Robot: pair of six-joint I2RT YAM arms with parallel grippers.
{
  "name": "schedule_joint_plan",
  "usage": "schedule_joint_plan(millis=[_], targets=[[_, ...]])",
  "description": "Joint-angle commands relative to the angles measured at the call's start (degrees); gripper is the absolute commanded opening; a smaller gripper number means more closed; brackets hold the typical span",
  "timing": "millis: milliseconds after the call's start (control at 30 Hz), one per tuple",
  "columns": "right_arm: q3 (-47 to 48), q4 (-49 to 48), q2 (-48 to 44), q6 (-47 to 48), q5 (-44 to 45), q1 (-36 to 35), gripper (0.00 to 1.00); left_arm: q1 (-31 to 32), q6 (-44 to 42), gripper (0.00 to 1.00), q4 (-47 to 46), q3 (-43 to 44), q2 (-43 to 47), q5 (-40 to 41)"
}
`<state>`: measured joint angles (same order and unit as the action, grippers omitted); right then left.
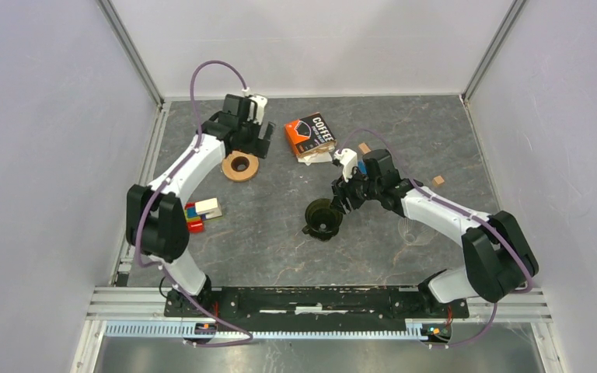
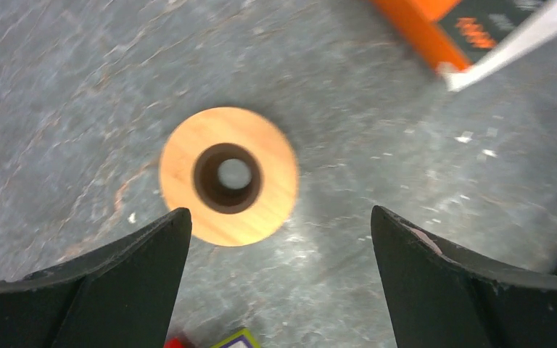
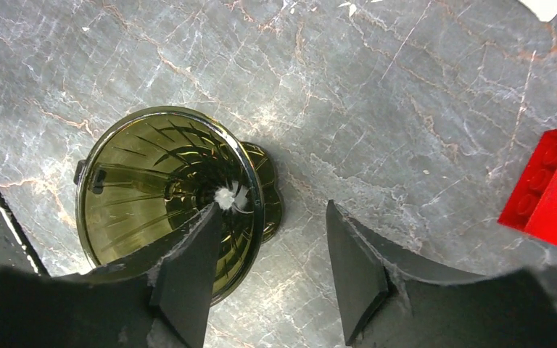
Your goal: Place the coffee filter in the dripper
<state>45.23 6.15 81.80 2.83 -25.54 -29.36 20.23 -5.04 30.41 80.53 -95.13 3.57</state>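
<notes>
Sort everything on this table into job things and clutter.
Job:
- dripper
- coffee filter, probably the white paper at the packet

Lying about:
- wooden ring
- COFFEE packet
- toy blocks
- clear glass cup
- small wooden cubes

The dripper (image 3: 138,188) is dark olive with swirled ribs, the table (image 3: 406,109) grey-marbled.

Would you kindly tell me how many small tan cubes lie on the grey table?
2. One small tan cube lies just right of the orange-and-black coffee packet; the other tan cube lies farther right, beyond the right arm. Others may be hidden under the arms.
</notes>
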Motion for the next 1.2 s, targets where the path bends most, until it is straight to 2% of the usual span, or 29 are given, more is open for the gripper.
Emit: schedule_joint_plan(millis=[0, 100, 233, 400, 567, 800, 967, 1167], targets=[[2.8, 0.5, -2.5, 3.8, 0.8, -0.2, 0.64, -6.1, 1.9, 1.0, 6.7, 6.3, -4.6, 1.7], [3.7, 1.8, -4.2, 6.2, 0.9, -0.1, 0.66, -9.1, 1.1, 0.98, 8.6, 7.9, -7.8, 2.2], [4.1, 3.1, -6.6, 8.6, 2.3, -0.1, 0.65, -12.8, -0.1, 0.89, 10.3, 10.3, -13.0, 1.8], [4.3, 4.8, -8.5, 10.2, 2.6, -0.1, 0.65, -17.5, 0.9, 0.8, 14.4, 14.8, -19.0, -5.8], [4.0, 4.9, -8.8, 10.5, 3.0, -0.1, 0.65, -18.1, 2.7, 0.82, 17.2, 18.9, -24.3, -10.3], [3.1, 4.5, -8.9, 10.3, 2.5, -0.1, 0.65, -18.1, 3.5, 0.81, 17.4, 20.7, -27.9, -10.3], [2.9, 4.5, -9.0, 10.4, 2.7, -0.1, 0.65, -18.1, 3.7, 0.76, 17.3, 19.2, -28.1, -10.8], [4.2, 5.7, -9.2, 10.9, 4.1, 0.0, 0.65, -18.2, 2.5, 0.59, 14.9, 15.3, -25.8, -10.2]])
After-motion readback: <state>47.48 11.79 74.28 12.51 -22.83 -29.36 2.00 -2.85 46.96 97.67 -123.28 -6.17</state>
